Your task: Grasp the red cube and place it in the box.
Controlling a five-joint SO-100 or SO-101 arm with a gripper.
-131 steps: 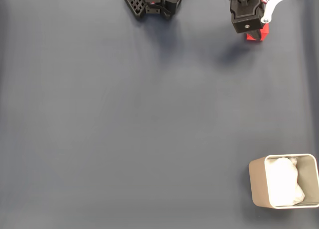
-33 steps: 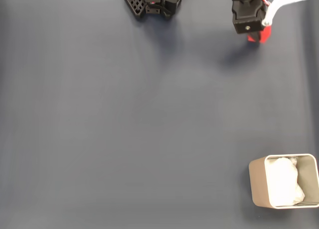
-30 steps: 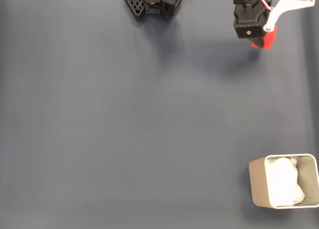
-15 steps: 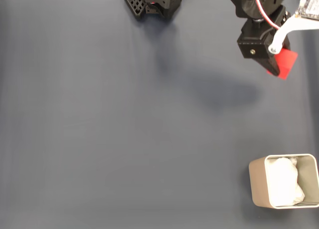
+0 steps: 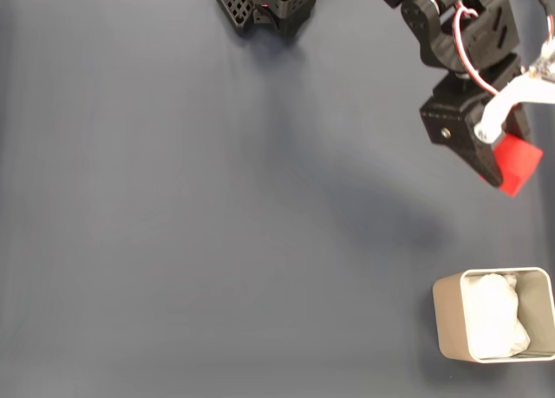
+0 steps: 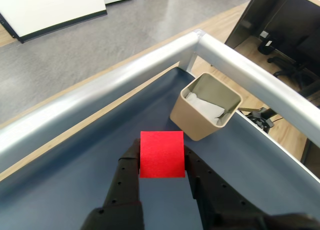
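Observation:
My gripper (image 5: pixel 507 166) is shut on the red cube (image 5: pixel 518 162) and holds it in the air over the right side of the dark mat, well above the box in the fixed view. In the wrist view the red cube (image 6: pixel 161 154) is clamped between the two black fingers (image 6: pixel 128 171) of my gripper (image 6: pixel 161 157), with mat beneath it. The beige box (image 5: pixel 447 322) with white lining stands at the lower right of the fixed view. In the wrist view the box (image 6: pixel 191 117) lies ahead of the cube and to the right, near the table's corner.
The arm's black base (image 5: pixel 264 1) sits at the top centre of the fixed view. A metal rail (image 6: pixel 150 67) borders the mat (image 5: pixel 217 225) in the wrist view, meeting at a corner just behind the box. Floor and office furniture lie beyond.
The gripper lifted the red cube off the mat at the top right and carried it downward in the fixed view, toward the box. Its shadow on the mat shifted along with it.

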